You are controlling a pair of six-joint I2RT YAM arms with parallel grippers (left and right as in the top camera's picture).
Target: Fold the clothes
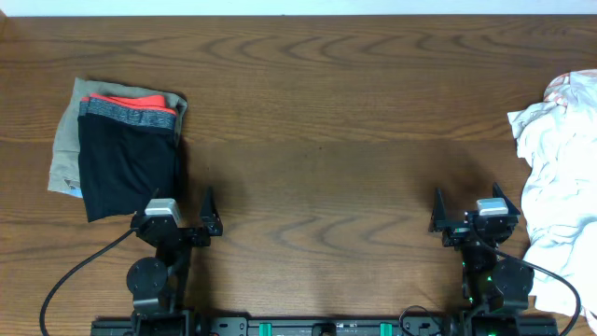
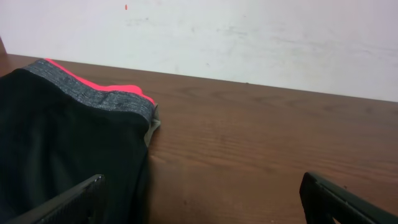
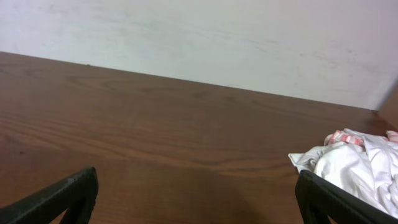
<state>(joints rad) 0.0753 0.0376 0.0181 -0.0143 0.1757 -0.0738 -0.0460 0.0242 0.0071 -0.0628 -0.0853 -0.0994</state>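
A crumpled pile of white clothes (image 1: 558, 191) lies at the table's right edge, with an orange-striped piece (image 1: 563, 87) at its far end. It shows in the right wrist view (image 3: 354, 168) too. No green-and-black print shows. My right gripper (image 1: 465, 213) is open and empty, just left of the pile. A folded stack lies at the left: a black garment with grey-and-orange waistband (image 1: 126, 159) on a tan one (image 1: 65, 135). My left gripper (image 1: 179, 213) is open and empty at the stack's near right corner; the black garment (image 2: 62, 143) fills the left of its view.
The brown wooden table (image 1: 317, 131) runs between the two heaps. A white wall (image 2: 249, 37) stands behind its far edge. Black cables (image 1: 79, 266) trail from the arm bases at the front edge.
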